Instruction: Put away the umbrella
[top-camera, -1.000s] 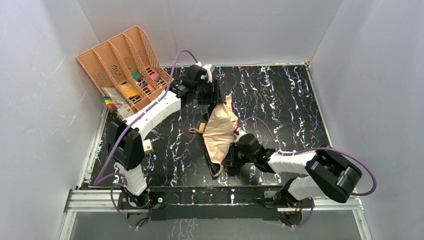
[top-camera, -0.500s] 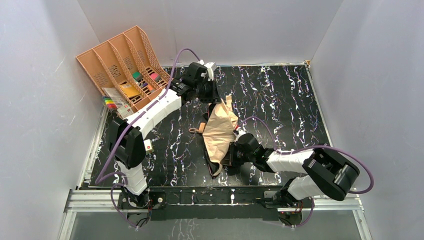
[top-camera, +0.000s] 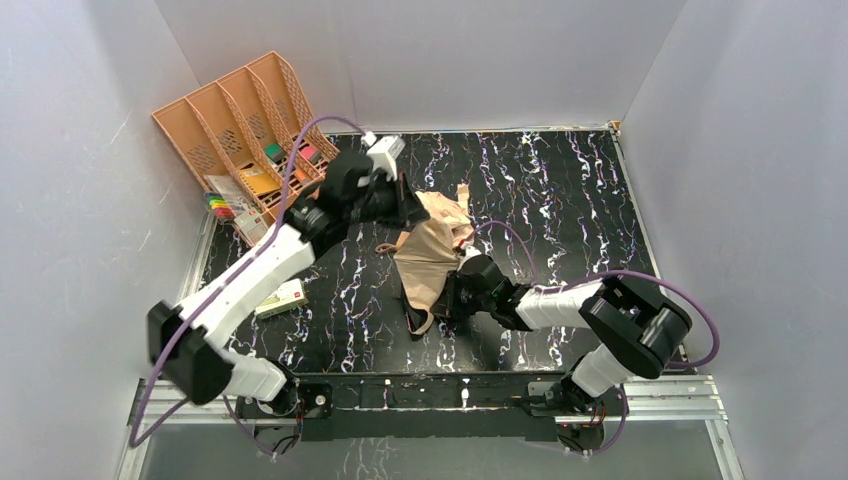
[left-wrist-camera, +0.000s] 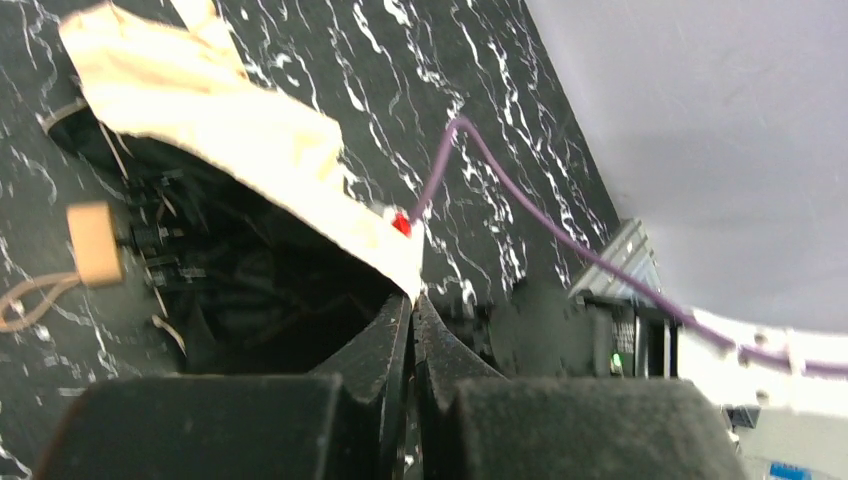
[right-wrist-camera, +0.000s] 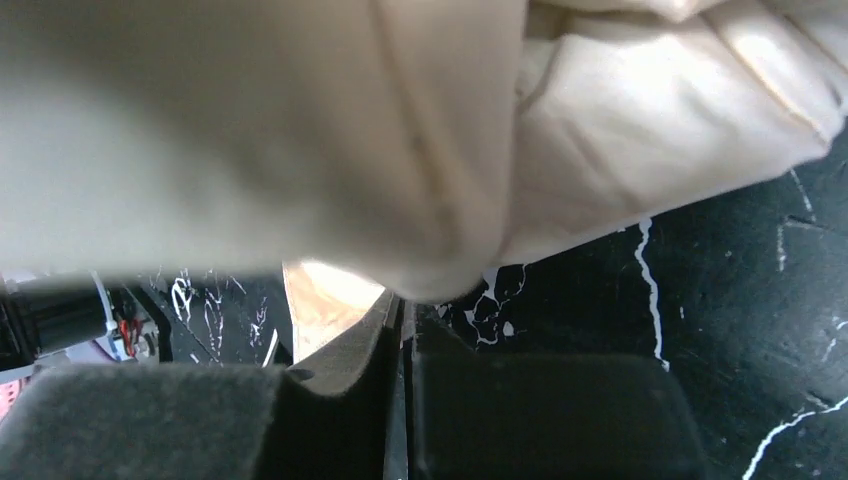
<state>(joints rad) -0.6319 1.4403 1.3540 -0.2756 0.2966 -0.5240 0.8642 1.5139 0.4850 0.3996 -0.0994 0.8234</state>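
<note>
At mid-table, well apart from the file tray (top-camera: 232, 105), holding the umbrella (top-camera: 430, 265) loose and unfolded: left gripper (left-wrist-camera: 411, 303) fingers pressed together on its canopy edge, right gripper (right-wrist-camera: 400, 312) nipping a near fold. Barely begun; needs gathering, wrapping, stowing.

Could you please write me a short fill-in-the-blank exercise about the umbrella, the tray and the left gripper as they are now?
The beige ____ lies spread on the black table.
The left gripper is ____ on the umbrella's fabric edge.
The orange tray stands at the table's far ____ corner.
Missing words: umbrella; shut; left.
</note>
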